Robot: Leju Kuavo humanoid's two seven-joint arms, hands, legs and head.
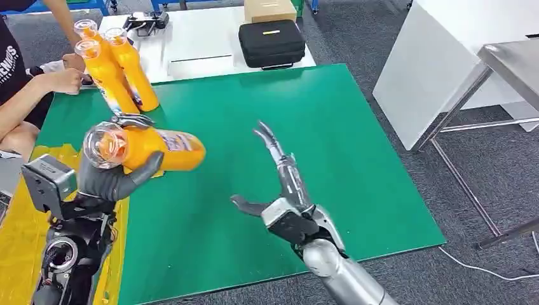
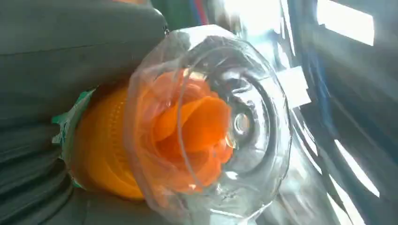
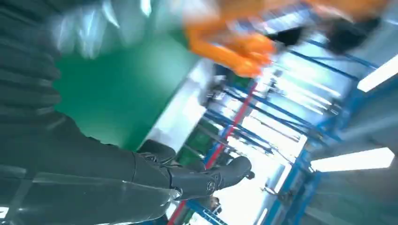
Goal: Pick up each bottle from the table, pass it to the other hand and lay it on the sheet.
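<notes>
From the head view, we see the left hand (image 1: 117, 175) grasping an orange plastic bottle with a clear domed cap (image 1: 143, 147), held lying sideways in the air above the left edge of the green sheet (image 1: 267, 171) that covers the tabletop, cap toward the robot and base pointing across the sheet. A dark thumb wraps under the bottle's neck. The right hand (image 1: 279, 184) hovers above the middle of the sheet, released, fingers stretched forward and thumb out to the side, well apart from the held bottle. Near the sheet's far left corner, three more orange bottles with clear caps (image 1: 114, 67) stand leaning together. A person's hand (image 1: 67, 79) rests just beside them at the left edge. A yellow cloth (image 1: 19, 222) lies along the left side below the held bottle. On the white table (image 1: 197, 41) beyond the far edge sit a black zipped case (image 1: 271, 43) and a cardboard box (image 1: 270, 9)

In the left wrist view, we look straight at the clear cap (image 2: 220, 126) of the held bottle, orange showing through it, with grey parts of the left hand (image 2: 61, 61) pressed along the bottle's neck

In the right wrist view, which is blurred, we make out the right hand's dark fingers (image 3: 206, 180) extended with nothing between them, the green sheet (image 3: 117, 89) beyond, and an orange smear of bottle (image 3: 234, 47) past its edge
</notes>
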